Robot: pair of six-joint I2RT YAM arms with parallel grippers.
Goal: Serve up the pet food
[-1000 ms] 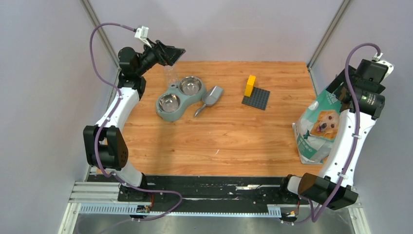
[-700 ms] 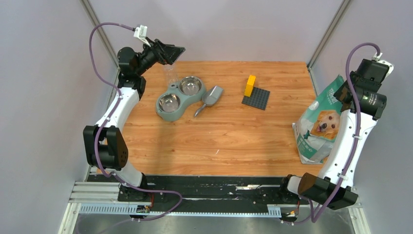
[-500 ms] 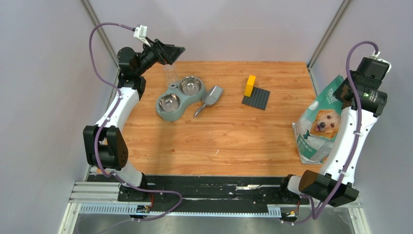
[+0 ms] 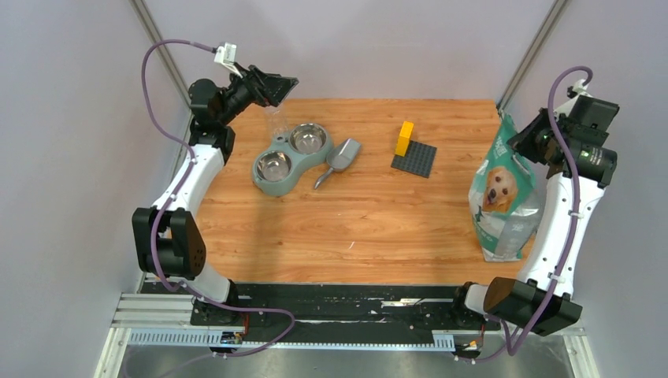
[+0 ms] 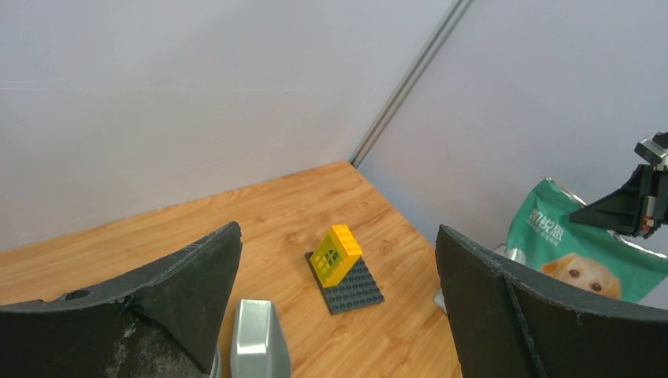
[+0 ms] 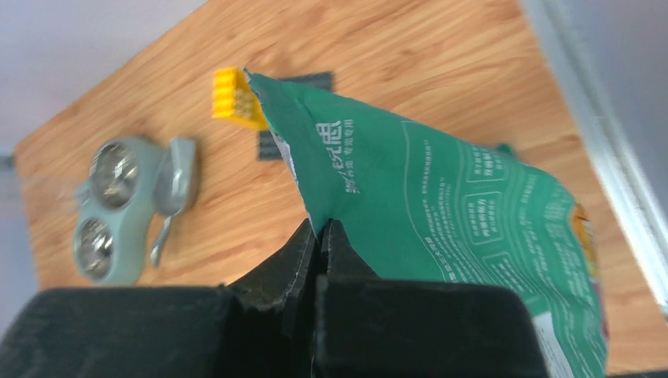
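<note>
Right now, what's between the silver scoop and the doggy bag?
A yellow block on a dark grey plate sits between the scoop and the bag; the top view shows it.

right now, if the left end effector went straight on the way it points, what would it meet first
Probably the wall, passing above the yellow brick on the dark baseplate; depth is unclear.

The green bag (image 6: 441, 181) has big white Chinese words, "凯锐思". The small print is too tiny to read.
</note>
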